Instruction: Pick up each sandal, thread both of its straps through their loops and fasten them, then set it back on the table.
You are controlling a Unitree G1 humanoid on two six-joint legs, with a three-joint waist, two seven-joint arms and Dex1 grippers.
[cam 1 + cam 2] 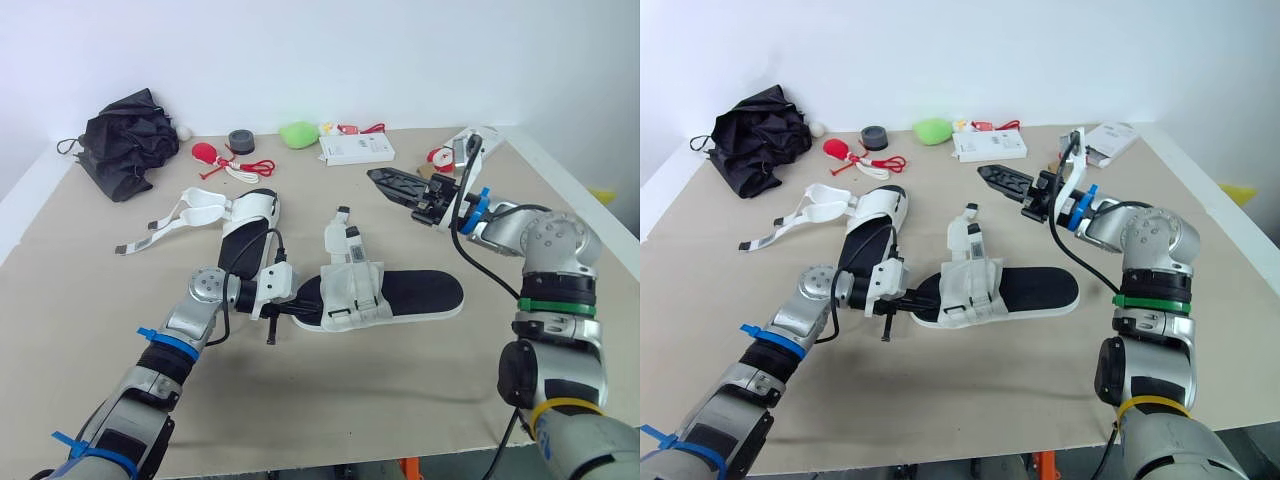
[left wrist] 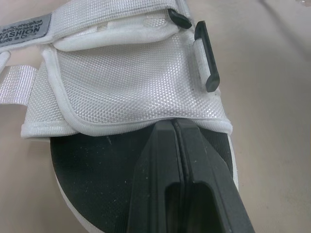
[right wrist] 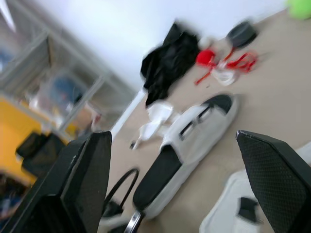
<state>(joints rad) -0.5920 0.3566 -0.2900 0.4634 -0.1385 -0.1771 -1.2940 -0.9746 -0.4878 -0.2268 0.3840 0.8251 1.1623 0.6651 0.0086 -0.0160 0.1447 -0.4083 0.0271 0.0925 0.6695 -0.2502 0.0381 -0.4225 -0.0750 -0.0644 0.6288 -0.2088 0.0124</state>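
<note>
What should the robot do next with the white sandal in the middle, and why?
Probably bring the open right gripper down to the white mesh sandal with the black sole and take one loose white strap. Its straps stick up unfastened, the right gripper hangs in the air apart from it, and the shut left gripper sits at the sandal's mesh edge, seemingly steadying it.

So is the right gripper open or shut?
Open: on the right gripper the two fingers stand wide apart, holding nothing.
</note>
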